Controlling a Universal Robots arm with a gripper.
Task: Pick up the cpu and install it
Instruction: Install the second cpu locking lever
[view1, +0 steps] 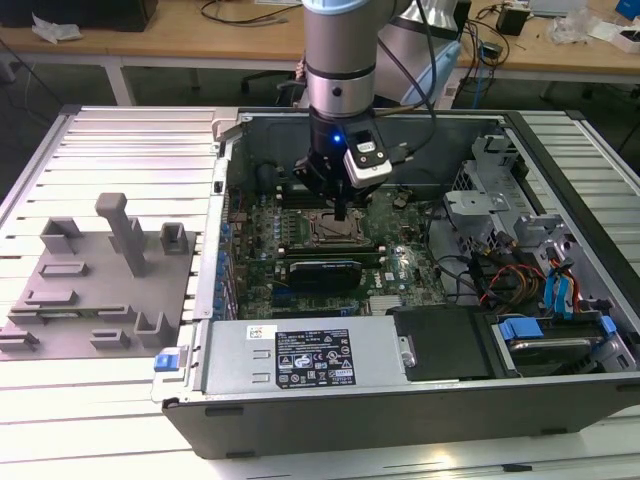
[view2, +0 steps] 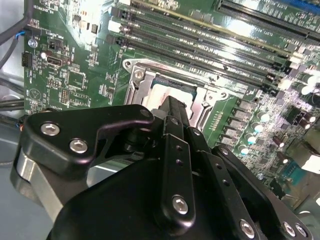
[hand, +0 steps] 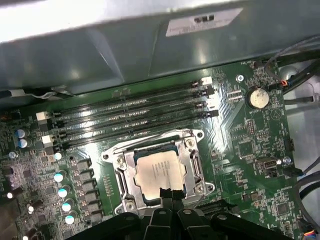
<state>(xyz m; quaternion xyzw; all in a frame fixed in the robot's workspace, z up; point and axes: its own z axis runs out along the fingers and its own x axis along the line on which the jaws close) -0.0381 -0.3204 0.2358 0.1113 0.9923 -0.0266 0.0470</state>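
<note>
Now, cpu (hand: 160, 171) flat within socket frame (hand: 192, 165), pressed-together end effector (hand: 170, 194) at its edge.

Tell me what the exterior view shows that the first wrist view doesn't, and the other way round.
Exterior view alone: the grey plastic fixture plate outside the open computer case, and the silver power supply. First wrist view alone: the round silver coin battery. Both: the silvery square cpu sitting in its metal socket frame, the gripper just above it.
</note>
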